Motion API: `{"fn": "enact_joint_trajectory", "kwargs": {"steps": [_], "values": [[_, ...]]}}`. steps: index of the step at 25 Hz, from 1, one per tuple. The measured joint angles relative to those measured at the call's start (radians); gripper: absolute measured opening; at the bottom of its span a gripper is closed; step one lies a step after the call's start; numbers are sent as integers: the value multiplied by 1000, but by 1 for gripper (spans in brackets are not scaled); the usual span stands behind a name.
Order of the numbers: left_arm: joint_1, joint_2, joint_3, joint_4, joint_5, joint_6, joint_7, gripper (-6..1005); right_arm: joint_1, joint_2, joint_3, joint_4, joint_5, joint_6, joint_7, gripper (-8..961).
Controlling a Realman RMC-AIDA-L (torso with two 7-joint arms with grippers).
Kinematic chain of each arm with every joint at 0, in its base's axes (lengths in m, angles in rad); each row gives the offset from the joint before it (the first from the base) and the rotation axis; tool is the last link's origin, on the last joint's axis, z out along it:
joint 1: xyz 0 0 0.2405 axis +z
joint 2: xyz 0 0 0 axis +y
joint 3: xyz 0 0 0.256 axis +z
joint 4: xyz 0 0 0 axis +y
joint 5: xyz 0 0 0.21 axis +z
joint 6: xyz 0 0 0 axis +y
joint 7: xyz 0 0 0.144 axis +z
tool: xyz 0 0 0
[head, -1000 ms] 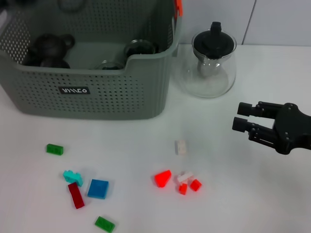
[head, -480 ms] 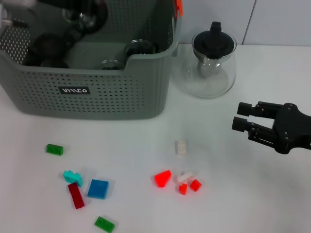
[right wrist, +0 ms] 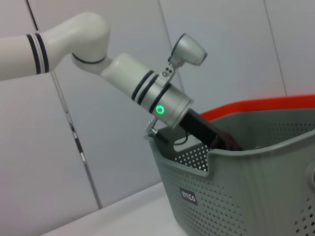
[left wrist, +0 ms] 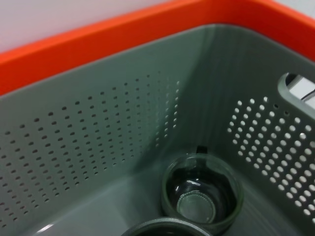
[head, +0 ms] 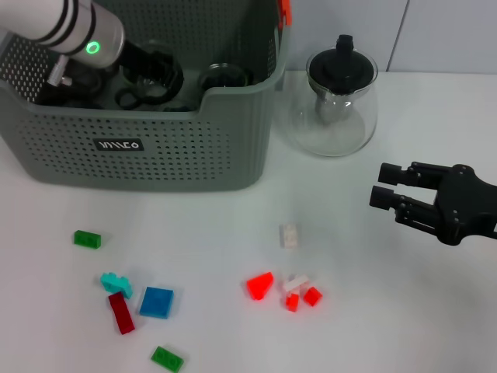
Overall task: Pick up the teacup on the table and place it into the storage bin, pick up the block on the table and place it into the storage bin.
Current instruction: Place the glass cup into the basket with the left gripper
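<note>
The left claw point(head: 147, 74) reaches down inside the bin point(head: 155, 155); whether it is spread or pinching cannot be told. A teacup point(left wrist: 203, 194) stands upright on the bin floor near a corner. The right claw point(head: 387, 186) hovers spread over the surface point(head: 388, 311), right of the blocks point(head: 289, 235) and below the teapot point(head: 335, 97).

Teacups point(left wrist: 203, 191) sit in the storage bin point(head: 155, 155), teapot point(head: 335, 97) right, blocks point(head: 288, 235) in front.
</note>
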Motion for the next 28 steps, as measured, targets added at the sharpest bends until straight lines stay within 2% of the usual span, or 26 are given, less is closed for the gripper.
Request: {"fn": "enact_joint_trajectory", "kwargs": {"steps": [6, 10, 11, 14, 15, 17, 20, 22, 25, 26, 28], "values": [[2, -12, 10, -8, 4, -29, -5, 168, 1, 0, 0, 9, 0, 7, 0, 475], [21, -15, -30, 38, -33, 15, -6, 200, 0, 0, 0, 10, 0, 8, 0, 475], [35, -16, -50, 71, -59, 42, -1, 234, 0, 0, 0, 10, 0, 8, 0, 475], [110, -27, -134, 218, -213, 154, 52, 337, 0, 0, 0, 11, 0, 9, 0, 475], [154, -34, -178, 285, -319, 214, 96, 371, -1, 0, 0, 11, 0, 9, 0, 475], [233, -38, -262, 367, -551, 335, 177, 370, -1, 0, 0, 11, 0, 9, 0, 475], [324, -25, -389, 378, -861, 541, 276, 368, 0, 1, 0, 11, 0, 9, 0, 475], [362, -14, -484, 345, -994, 698, 331, 367, 0, 1, 0, 11, 0, 8, 0, 475], [416, -14, -594, 314, -1061, 916, 411, 365, 1, 1, 0, 11, 0, 8, 0, 475], [439, -20, -596, 317, -1052, 948, 435, 365, 1, 1, 0, 11, 0, 7, 0, 475], [514, -46, -572, 342, -986, 996, 524, 364, 3, 1, 0, 11, 0, 7, 0, 475]]}}
